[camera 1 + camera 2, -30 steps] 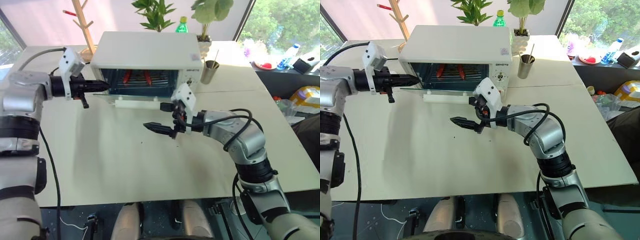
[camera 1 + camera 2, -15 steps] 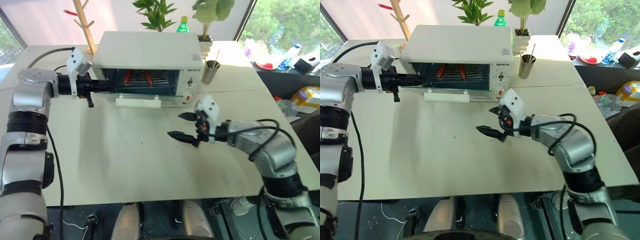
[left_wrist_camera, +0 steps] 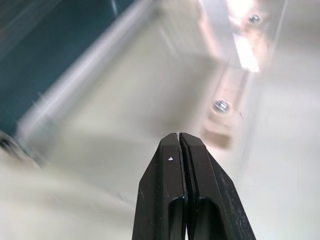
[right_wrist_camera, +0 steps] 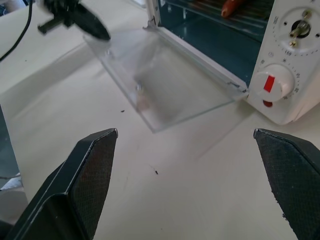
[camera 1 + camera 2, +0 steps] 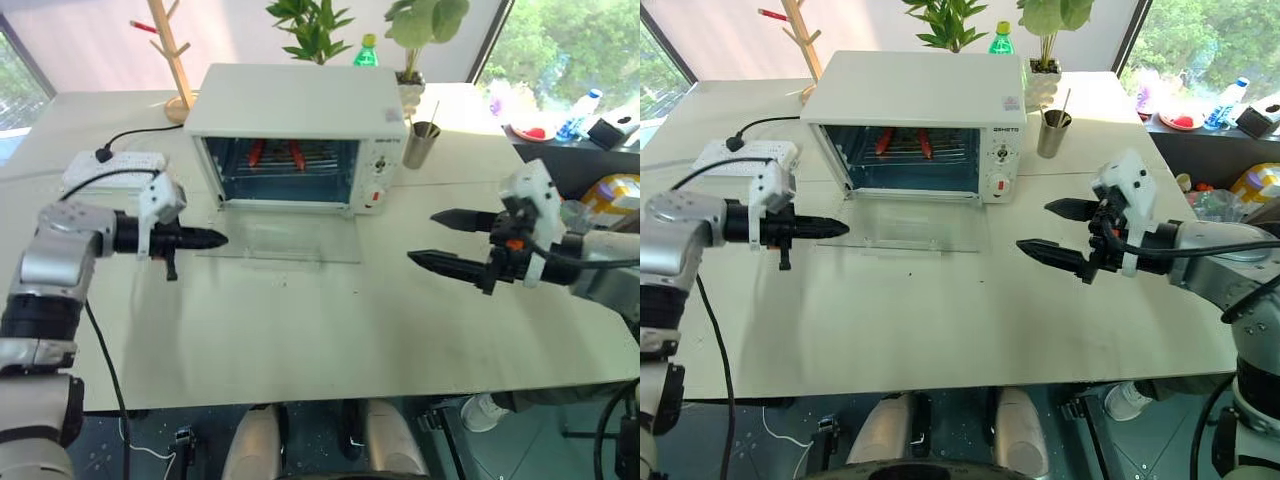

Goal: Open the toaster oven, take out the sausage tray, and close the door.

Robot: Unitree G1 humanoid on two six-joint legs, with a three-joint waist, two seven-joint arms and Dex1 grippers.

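Table (image 5: 300,340): big off-white top, wide bare area in front of the oven, seam running out to the right from it at about 3 o'clock.

Toaster oven (image 5: 300,100): white box, centre-back of the table. Control panel on its right end with a dial, a knob and a red button; small logo above the dial, too small to read. Small sticker on the top near the right corner, not readable.

Door (image 5: 285,240): clear glass panel, fully dropped and lying flat on the table at 6 o'clock from the oven mouth. Handle screws show through the glass in the left wrist view.

Sausage tray (image 5: 290,155): inside the cavity on the rack, two red-brown sausages toward the back, tray itself mostly hidden.

Right gripper (image 5: 455,243): at 3 o'clock from the door, well apart from it, fingers spread wide, grasping nothing.

Left gripper (image 5: 212,239): at 9 o'clock from the door, tip just beside its left edge, fingers clenched together on nothing.

Power strip (image 5: 110,168): white, at 9 o'clock from the oven, black cable plugged in.

Metal cup (image 5: 420,143): at 3 o'clock from the oven, a stick standing in it.

Green bottle (image 5: 365,50) and potted plants behind the oven at 12 o'clock.
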